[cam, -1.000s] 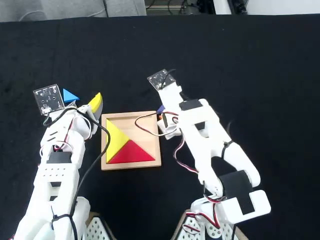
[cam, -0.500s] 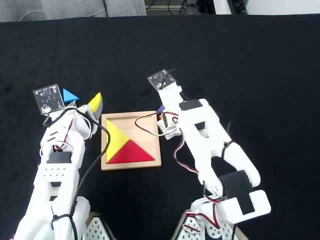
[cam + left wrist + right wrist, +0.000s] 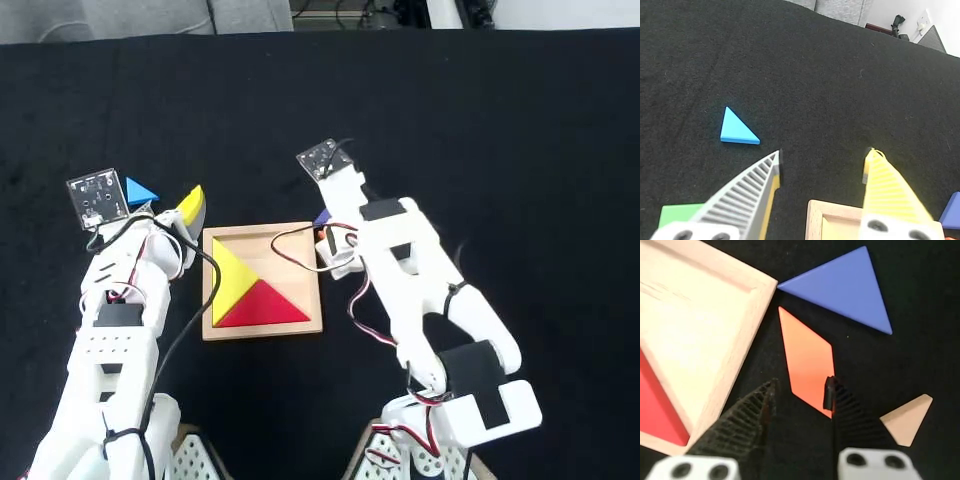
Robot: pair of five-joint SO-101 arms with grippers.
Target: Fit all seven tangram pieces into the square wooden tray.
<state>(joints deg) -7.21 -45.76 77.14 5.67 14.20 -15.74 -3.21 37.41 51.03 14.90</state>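
Straddling the orange piece [image 3: 807, 360] with right end effector [image 3: 801, 385] spread; likely thin, rigid, light, slick wood, best pinched across its long edges, mid-piece.

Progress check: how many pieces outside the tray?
5: light blue triangle and green piece near the left claw; dark blue triangle, orange parallelogram and tan triangle by the right claw.
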